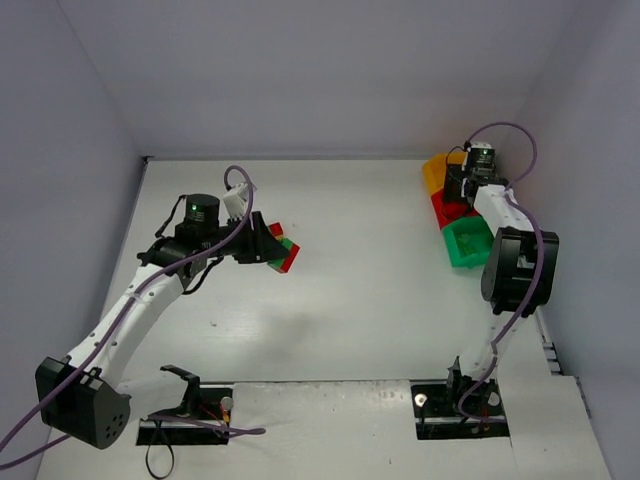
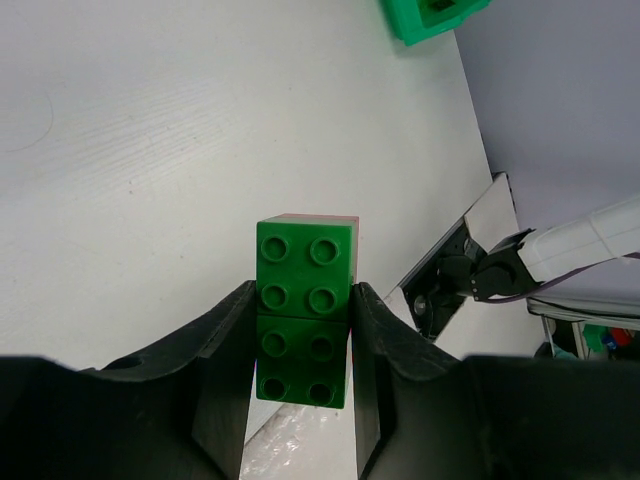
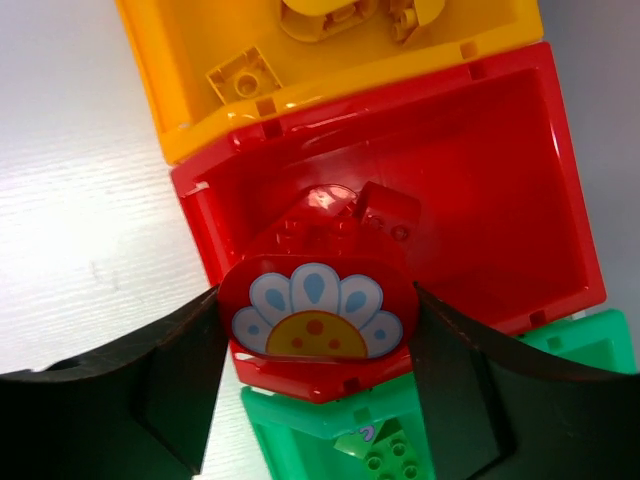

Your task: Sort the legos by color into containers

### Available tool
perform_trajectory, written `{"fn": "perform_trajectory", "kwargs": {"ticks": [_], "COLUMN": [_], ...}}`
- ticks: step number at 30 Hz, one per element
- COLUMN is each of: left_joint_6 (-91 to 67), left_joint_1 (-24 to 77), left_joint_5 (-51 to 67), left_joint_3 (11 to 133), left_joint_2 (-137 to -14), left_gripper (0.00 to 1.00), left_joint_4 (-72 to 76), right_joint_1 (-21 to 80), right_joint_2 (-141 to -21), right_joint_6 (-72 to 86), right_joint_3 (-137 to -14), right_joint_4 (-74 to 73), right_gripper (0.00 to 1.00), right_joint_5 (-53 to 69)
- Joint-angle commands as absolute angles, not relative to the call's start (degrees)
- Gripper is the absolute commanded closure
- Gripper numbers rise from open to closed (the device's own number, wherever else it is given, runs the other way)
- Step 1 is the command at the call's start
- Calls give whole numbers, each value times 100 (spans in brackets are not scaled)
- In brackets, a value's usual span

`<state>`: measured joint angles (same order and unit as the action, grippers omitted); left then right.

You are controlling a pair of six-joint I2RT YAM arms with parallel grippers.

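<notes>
My left gripper (image 1: 268,245) (image 2: 302,310) is shut on a block of green bricks (image 2: 304,290) with a red brick stuck under it (image 1: 287,258), held above the table at the left. My right gripper (image 1: 457,197) (image 3: 315,300) is opening around a red brick with a flower print (image 3: 315,315), over the near wall of the red bin (image 1: 440,208) (image 3: 500,150). The red bin holds a red brick (image 3: 388,213). The yellow-orange bin (image 1: 434,172) (image 3: 180,100) holds yellow bricks (image 3: 244,76). The green bin (image 1: 465,245) (image 3: 300,430) holds a green brick (image 3: 392,456).
The three bins stand in a row against the right wall, yellow farthest, green nearest. The green bin also shows at the top of the left wrist view (image 2: 430,18). The grey back and side walls enclose the white table (image 1: 350,300).
</notes>
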<state>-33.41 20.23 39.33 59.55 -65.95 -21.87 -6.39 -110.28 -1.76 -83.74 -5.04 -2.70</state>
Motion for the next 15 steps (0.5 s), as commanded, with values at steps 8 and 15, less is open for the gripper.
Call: {"fn": "perform_trajectory", "kwargs": {"ticks": [8, 15], "left_joint_6": [-2523, -2119], "left_joint_1": [1986, 1995], "left_joint_5": [4061, 4218], "left_joint_3": [6345, 6662], "left_joint_2": [-6609, -6847], "left_gripper": [100, 100], "left_joint_4": [-1872, -1916], "right_joint_1": [-414, -99], "right_joint_2": [-9942, -9300], "right_joint_6": [-105, -96], "right_joint_3": [-8640, -8464], "right_joint_4": [-492, -659], "right_gripper": [7, 7], "right_joint_5": [625, 1954]}}
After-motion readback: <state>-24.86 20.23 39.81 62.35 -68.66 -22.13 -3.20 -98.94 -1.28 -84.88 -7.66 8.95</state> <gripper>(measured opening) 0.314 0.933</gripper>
